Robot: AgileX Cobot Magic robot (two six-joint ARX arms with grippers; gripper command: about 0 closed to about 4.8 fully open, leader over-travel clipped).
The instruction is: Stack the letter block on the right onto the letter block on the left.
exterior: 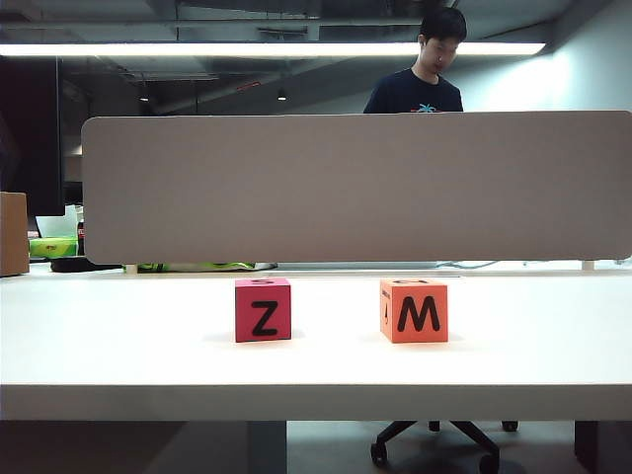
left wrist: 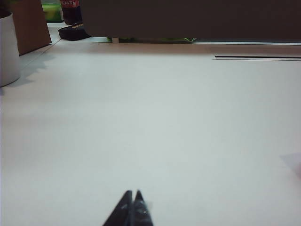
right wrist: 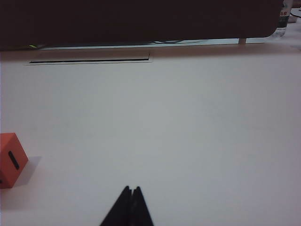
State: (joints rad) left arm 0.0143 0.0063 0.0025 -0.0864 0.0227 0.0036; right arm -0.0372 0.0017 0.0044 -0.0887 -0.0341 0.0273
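Observation:
An orange block with a black M stands on the white table, right of centre. A pink-red block with a black Z stands a short way to its left; the two are apart. The orange block also shows at the edge of the right wrist view, off to the side of my right gripper, which is shut and holds nothing. My left gripper is shut too, over bare table, with neither block in its view. Neither arm appears in the exterior view.
A grey partition runs along the table's far edge, with a person behind it. A brown box and a white cup stand at the far left. A cable slot lies near the partition.

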